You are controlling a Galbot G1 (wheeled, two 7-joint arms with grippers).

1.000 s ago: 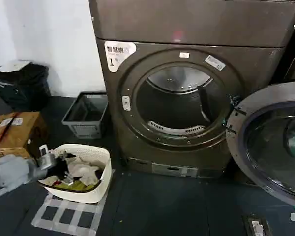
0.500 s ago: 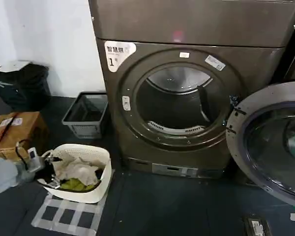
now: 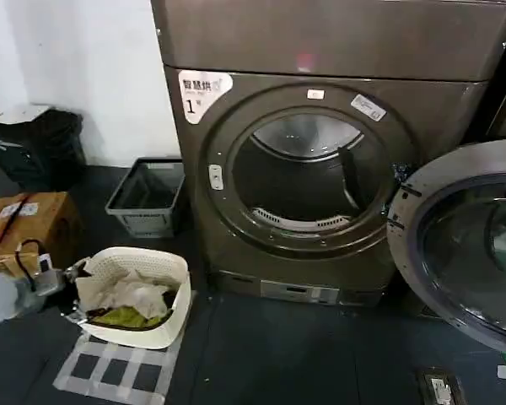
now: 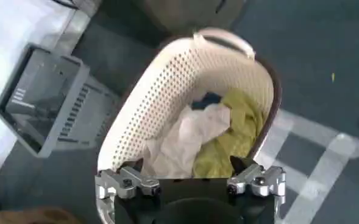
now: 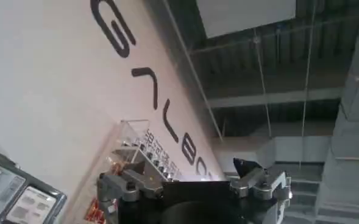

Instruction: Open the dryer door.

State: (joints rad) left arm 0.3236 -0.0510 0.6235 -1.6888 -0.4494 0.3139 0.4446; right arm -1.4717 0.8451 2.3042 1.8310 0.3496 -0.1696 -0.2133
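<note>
The dryer (image 3: 320, 51) is a brown-grey front-loader with a white "1" sticker. Its round drum opening (image 3: 308, 173) is uncovered. The dryer door (image 3: 468, 245) stands swung out to the right, its grey inner side and dark glass facing me. My left gripper (image 3: 63, 274) is low at the far left, beside the laundry basket and well away from the door. In the left wrist view the left gripper (image 4: 188, 167) is open above the clothes with nothing between its fingers. My right gripper (image 5: 185, 170) is open too, aimed up at a lettered wall and ceiling.
A white perforated basket (image 3: 173, 278) (image 4: 167, 91) with white and yellow-green clothes sits on a taped grid (image 3: 118, 375). A grey crate (image 3: 148, 196) stands by the dryer's left side. A cardboard box (image 3: 29, 221) and black bags (image 3: 42, 139) lie at the left.
My left arm has drawn back to the left, away from over the basket. The door and dryer have not moved.
</note>
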